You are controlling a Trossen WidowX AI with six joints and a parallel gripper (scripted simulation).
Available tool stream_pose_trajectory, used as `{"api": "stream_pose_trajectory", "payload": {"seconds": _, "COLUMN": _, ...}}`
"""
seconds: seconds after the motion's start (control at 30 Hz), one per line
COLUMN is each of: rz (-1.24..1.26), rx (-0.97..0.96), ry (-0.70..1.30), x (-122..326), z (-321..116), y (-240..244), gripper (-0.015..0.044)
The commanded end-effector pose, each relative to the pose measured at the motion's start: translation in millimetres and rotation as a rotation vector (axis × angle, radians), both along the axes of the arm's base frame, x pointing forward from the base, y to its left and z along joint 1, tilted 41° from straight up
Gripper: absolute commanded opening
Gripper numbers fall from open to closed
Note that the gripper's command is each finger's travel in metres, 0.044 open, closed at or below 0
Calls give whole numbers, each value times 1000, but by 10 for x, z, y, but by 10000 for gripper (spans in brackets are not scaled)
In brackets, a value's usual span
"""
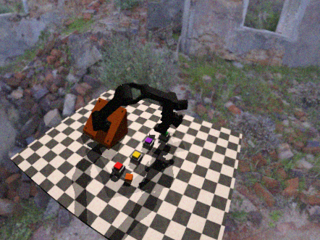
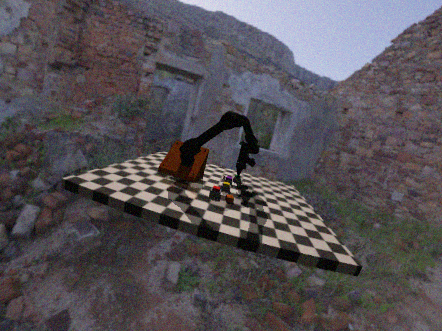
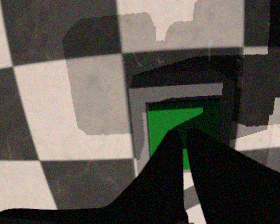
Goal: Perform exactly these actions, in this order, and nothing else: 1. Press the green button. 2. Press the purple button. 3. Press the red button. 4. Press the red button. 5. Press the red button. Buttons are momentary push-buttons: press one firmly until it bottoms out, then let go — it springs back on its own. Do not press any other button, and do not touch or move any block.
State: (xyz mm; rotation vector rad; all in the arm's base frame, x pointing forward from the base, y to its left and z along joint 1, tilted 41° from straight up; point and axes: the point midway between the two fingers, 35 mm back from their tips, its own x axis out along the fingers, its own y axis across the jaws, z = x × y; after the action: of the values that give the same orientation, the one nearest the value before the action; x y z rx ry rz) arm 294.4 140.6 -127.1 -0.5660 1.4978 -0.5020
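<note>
My gripper [image 1: 165,132] [image 3: 181,138] is shut, with nothing between its fingers. Its tips point down onto the green button [image 1: 167,133] [image 3: 167,122] and hide part of its cap; how far the cap is pressed is hard to tell. The purple button [image 1: 148,140] [image 2: 228,177] stands beside the green one, on the side of the arm's base. The red button [image 1: 118,165] [image 2: 216,188] stands at the other end of the row, with its cap raised and the gripper well away from it.
The yellow button [image 1: 136,154] [image 2: 226,183] stands between the purple and red ones. A small orange block [image 1: 129,178] [image 2: 229,197] lies close to the red button. The arm's orange wedge base [image 1: 116,130] [image 2: 171,160] stands behind the row on the checkered table [image 1: 232,135].
</note>
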Motion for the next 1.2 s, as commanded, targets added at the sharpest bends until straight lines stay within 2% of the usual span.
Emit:
{"api": "stream_pose_trajectory", "payload": {"seconds": 0.0, "rz": 2, "rx": -7, "ry": 7, "x": -12, "z": -10, "y": -27, "gripper": 20}}
{"api": "stream_pose_trajectory", "payload": {"seconds": 0.2, "rz": 2, "rx": -7, "ry": 7, "x": -12, "z": -10, "y": -27, "gripper": 20}}
{"api": "stream_pose_trajectory", "payload": {"seconds": 0.33, "rz": 2, "rx": -5, "ry": 8, "x": -17, "z": 248, "y": 190, "gripper": 20}}
{"api": "stream_pose_trajectory", "payload": {"seconds": 0.5, "rz": 3, "rx": -4, "ry": 7, "x": -15, "z": 267, "y": 209, "gripper": 20}}
{"api": "stream_pose_trajectory", "payload": {"seconds": 0.67, "rz": 2, "rx": -3, "ry": 9, "x": -26, "z": 703, "y": 571, "gripper": 20}}
{"api": "stream_pose_trajectory", "payload": {"seconds": 0.8, "rz": 2, "rx": -3, "ry": 9, "x": -28, "z": 723, "y": 586, "gripper": 20}}
{"api": "stream_pose_trajectory", "payload": {"seconds": 0.9, "rz": 2, "rx": -4, "ry": 10, "x": -71, "z": 841, "y": 474, "gripper": 20}}
{"api": "stream_pose_trajectory", "payload": {"seconds": 1.17, "rz": 2, "rx": -10, "ry": 13, "x": -438, "z": 1351, "y": -190, "gripper": 20}}
